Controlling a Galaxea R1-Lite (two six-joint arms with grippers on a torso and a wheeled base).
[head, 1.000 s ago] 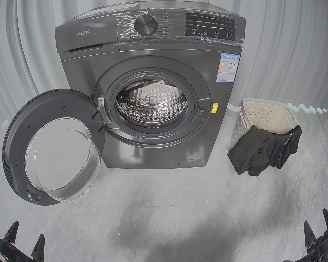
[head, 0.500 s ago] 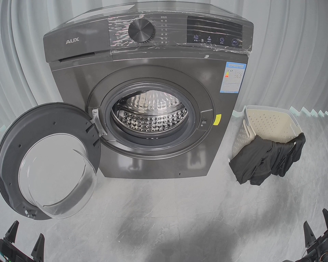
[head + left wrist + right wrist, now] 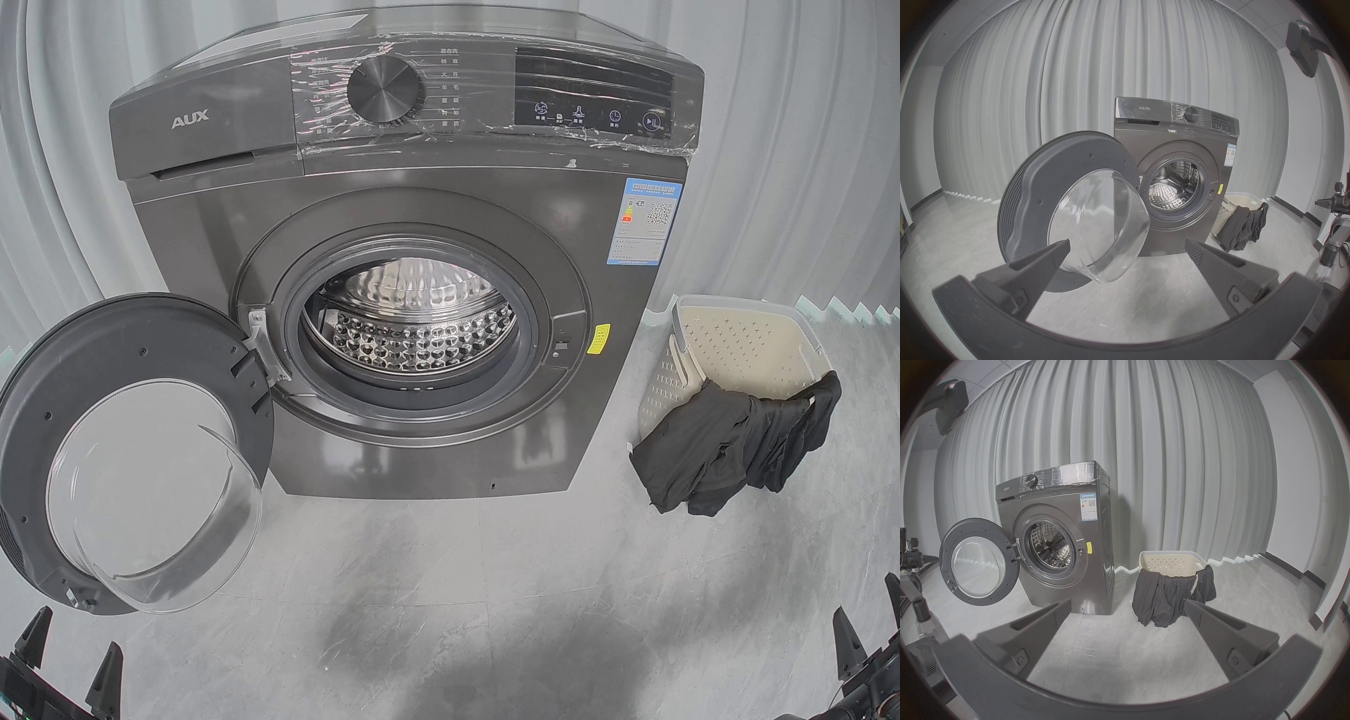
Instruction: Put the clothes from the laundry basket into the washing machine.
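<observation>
A dark grey washing machine (image 3: 403, 187) stands ahead with its round door (image 3: 131, 450) swung open to the left and the steel drum (image 3: 412, 314) bare inside. To its right sits a cream laundry basket (image 3: 750, 342) with dark clothes (image 3: 731, 445) draped over its front rim. The machine (image 3: 1176, 159) and clothes (image 3: 1242, 225) also appear in the left wrist view, the basket (image 3: 1172, 564) and clothes (image 3: 1167, 594) in the right wrist view. My left gripper (image 3: 1125, 255) is open and low at the near left, holding nothing. My right gripper (image 3: 1125, 615) is open at the near right, far from the basket.
Grey tiled floor (image 3: 487, 581) stretches between me and the machine. Pale curtains (image 3: 797, 150) hang behind everything. The open door (image 3: 1073, 206) juts out over the floor on the left side.
The whole head picture has shifted: machine and basket look larger and lower, so the camera has come closer. Both grippers keep their places at the bottom corners.
</observation>
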